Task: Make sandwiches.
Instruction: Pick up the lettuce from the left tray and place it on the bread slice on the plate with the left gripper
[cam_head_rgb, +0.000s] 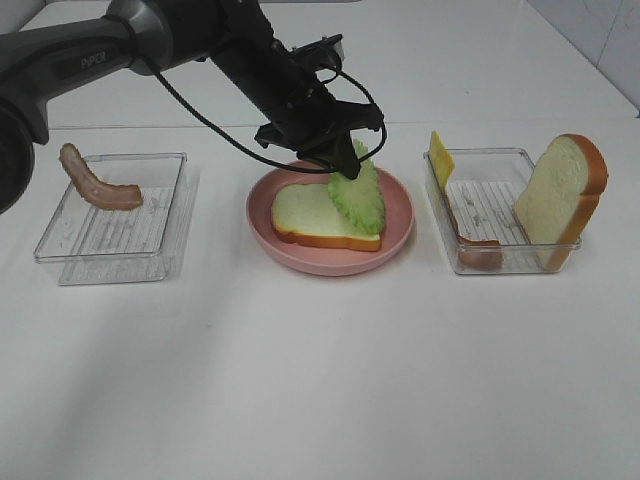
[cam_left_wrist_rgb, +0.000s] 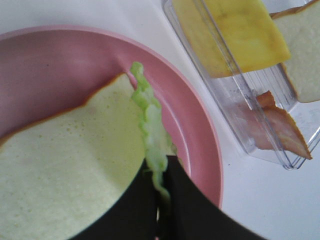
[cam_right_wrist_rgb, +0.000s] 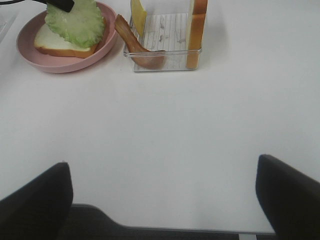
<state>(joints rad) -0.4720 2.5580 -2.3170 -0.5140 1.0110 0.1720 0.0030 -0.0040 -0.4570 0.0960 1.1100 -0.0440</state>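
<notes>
The near half of the desk (cam_head_rgb: 320, 390) lies bare, and open strips of it part the pink plate (cam_head_rgb: 398, 222) from the clear left tray (cam_head_rgb: 120, 232) and the right tray (cam_head_rgb: 482, 200).

The left fingers (cam_head_rgb: 340, 158) (cam_left_wrist_rgb: 187, 205) are clamped on the far tip of the lettuce leaf (cam_head_rgb: 360, 195) (cam_left_wrist_rgb: 150, 125) (cam_right_wrist_rgb: 75, 22) above the plate's far side. The leaf hangs tilted, its lower part over the right end of the bread slice (cam_head_rgb: 308, 215) (cam_left_wrist_rgb: 65, 170) (cam_right_wrist_rgb: 55, 44). That slice lies flat in the plate, about in the middle.

The right fingers (cam_right_wrist_rgb: 37, 200) are spread wide with nothing between them, above bare desk on the near side, well apart from plate and trays.

A bacon strip (cam_head_rgb: 95, 185) leans on the left tray's far-left rim. In the right tray a cheese square (cam_head_rgb: 440, 158) stands at the far-left corner. A second bacon strip (cam_head_rgb: 478, 250) lies along the left wall. A second bread slice (cam_head_rgb: 562, 200) leans upright against the right wall.
</notes>
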